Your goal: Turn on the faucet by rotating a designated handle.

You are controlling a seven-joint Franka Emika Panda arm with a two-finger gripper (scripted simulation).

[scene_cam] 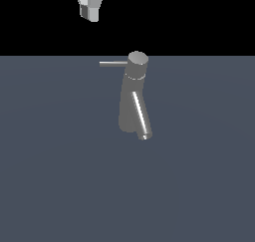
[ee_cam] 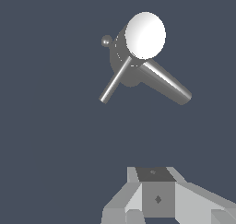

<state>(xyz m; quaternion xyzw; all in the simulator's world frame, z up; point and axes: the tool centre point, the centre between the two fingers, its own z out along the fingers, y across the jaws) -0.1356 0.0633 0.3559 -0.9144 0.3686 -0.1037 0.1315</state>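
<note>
The grey faucet point(scene_cam: 132, 104) stands leaning on the floor in the middle of the exterior view, with a cylindrical cap point(scene_cam: 137, 60) on top and a slanted spout point(scene_cam: 141, 115) ending in a bright tip. The handle point(scene_cam: 113, 63), a thin rod, sticks out from the cap toward the exterior view's left. My gripper point(scene_cam: 92, 14) hangs well above and to the left of the handle, touching nothing, its jaws together. In the wrist view the faucet's cap point(ee_cam: 145, 35), handle point(ee_cam: 115, 81) and spout point(ee_cam: 167, 83) lie ahead of my gripper point(ee_cam: 156, 193).
A flat dark blue-grey floor point(scene_cam: 60, 176) spreads around the faucet. A small round knob point(ee_cam: 106, 40) shows beside the cap in the wrist view.
</note>
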